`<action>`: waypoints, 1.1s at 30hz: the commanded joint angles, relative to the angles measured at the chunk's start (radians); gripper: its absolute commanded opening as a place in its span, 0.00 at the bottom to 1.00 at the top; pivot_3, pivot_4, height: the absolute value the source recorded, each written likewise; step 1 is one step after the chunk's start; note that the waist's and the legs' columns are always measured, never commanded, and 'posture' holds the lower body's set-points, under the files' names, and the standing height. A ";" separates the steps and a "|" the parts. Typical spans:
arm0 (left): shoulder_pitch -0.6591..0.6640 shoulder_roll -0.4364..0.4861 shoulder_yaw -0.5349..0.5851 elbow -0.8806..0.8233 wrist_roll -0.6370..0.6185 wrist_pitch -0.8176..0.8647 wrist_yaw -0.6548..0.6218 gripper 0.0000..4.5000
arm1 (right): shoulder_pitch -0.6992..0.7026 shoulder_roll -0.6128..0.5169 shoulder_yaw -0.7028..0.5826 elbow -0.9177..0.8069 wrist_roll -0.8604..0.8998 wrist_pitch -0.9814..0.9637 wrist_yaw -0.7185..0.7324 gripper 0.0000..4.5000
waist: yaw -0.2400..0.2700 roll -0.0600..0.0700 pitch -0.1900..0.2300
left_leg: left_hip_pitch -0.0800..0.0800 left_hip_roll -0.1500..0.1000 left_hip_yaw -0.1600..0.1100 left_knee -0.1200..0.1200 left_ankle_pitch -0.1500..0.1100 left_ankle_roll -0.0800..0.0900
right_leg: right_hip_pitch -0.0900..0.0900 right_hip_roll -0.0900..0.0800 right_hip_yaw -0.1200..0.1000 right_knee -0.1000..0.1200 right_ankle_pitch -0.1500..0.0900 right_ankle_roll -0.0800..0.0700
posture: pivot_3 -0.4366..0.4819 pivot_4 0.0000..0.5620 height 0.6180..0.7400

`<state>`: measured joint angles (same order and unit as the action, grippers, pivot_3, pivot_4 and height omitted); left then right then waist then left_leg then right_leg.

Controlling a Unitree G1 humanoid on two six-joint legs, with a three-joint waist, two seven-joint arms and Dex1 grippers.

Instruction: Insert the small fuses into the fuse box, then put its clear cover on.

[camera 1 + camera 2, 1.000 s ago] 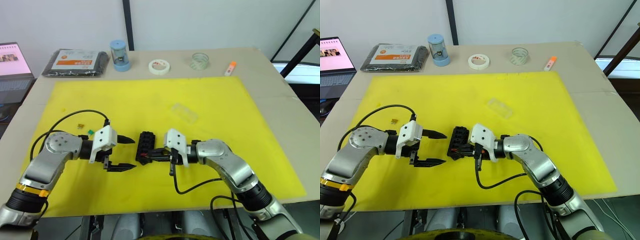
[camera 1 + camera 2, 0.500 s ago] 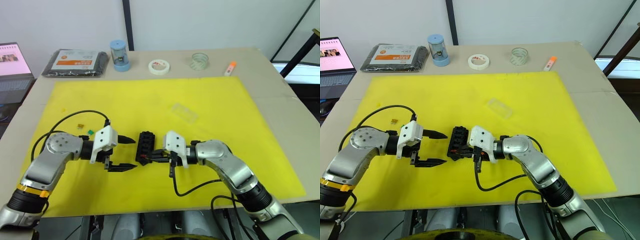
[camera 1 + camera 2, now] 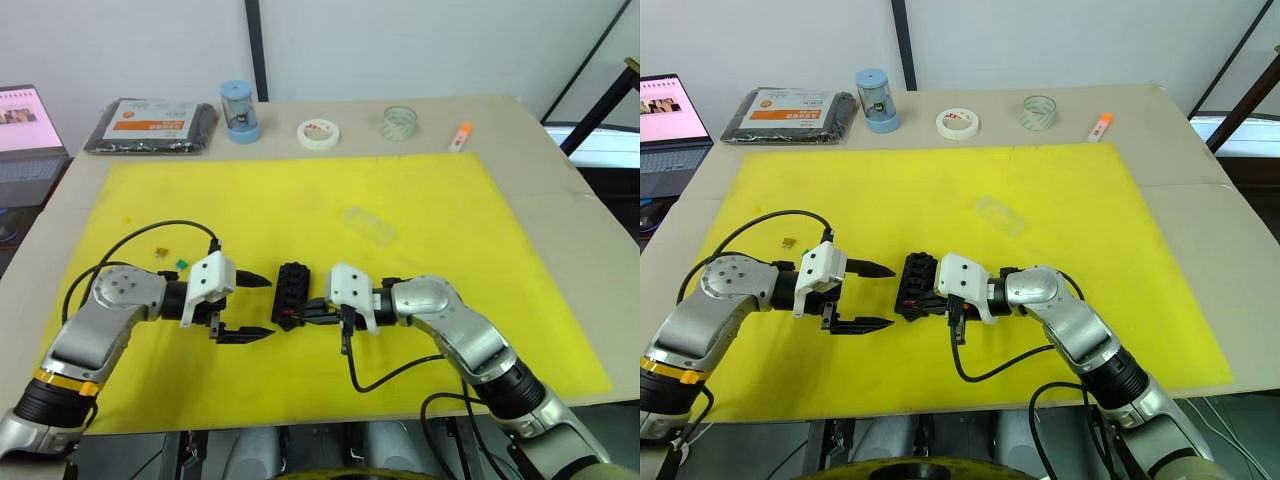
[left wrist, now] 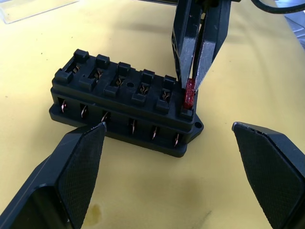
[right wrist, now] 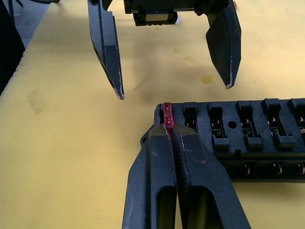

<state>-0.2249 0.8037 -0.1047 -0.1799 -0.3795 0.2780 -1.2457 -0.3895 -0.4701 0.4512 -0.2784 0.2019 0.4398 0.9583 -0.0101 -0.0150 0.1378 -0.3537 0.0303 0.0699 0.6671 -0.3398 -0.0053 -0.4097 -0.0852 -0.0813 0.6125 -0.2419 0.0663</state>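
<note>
Black slotted plastic fuse box (image 4: 125, 107) shows a thin red fuse (image 4: 189, 92) clamped by the right gripper (image 5: 167, 130) at its end slot in wrist views; the left gripper (image 3: 258, 308) gapes apart alongside.

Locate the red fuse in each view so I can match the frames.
Left eye: red fuse at the fuse box near end, in the right gripper.
Right eye: same spot.
Left wrist: between that gripper's fingers, above the end slot.
Right wrist: at its fingertips.
Shared landmark: fuse box.
</note>
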 commanded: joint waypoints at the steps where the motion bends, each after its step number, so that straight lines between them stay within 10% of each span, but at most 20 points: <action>1: -0.002 0.000 0.003 -0.031 0.000 -0.004 0.001 1.00 | -0.007 0.007 -0.020 -0.007 0.013 0.011 -0.003 0.22 | 0.000 0.000 0.000 | 0.000 0.000 0.000 0.000 0.000 0.000 | 0.000 0.000 0.000 0.000 0.000 0.000 | 0.48 0.27 1.00; 19: 0.001 0.001 0.004 -0.029 0.000 -0.003 0.007 1.00 | -0.074 0.005 -0.083 -0.068 0.093 0.064 0.039 0.22 | 0.000 0.000 0.000 | 0.000 0.000 0.000 0.000 0.000 0.000 | 0.000 0.000 0.000 0.000 0.000 0.000 | 0.48 0.27 1.00; 24: -0.001 0.001 0.009 -0.024 0.000 -0.005 0.010 1.00 | -0.090 0.045 -0.077 -0.046 0.098 0.075 0.019 0.01 | 0.000 0.000 0.000 | 0.000 0.000 0.000 0.000 0.001 -0.001 | 0.000 0.000 0.000 0.000 0.000 0.000 | 0.48 0.27 1.00; 33: -0.006 0.001 0.017 -0.008 0.004 -0.013 0.015 1.00 | -0.091 0.035 -0.012 -0.033 0.064 0.106 0.028 0.01 | -0.001 0.000 0.000 | 0.000 0.000 0.000 0.000 0.001 -0.001 | 0.000 0.000 0.000 0.000 0.000 0.000 | 0.48 0.27 1.00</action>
<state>-0.2213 0.8037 -0.1044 -0.1765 -0.3789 0.2774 -1.2350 -0.4714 -0.4327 0.4330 -0.3035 0.2733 0.5501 0.9848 -0.0107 -0.0148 0.1379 -0.3540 0.0304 0.0699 0.6672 -0.3393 -0.0062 -0.4100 -0.0849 -0.0813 0.6128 -0.2419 0.0663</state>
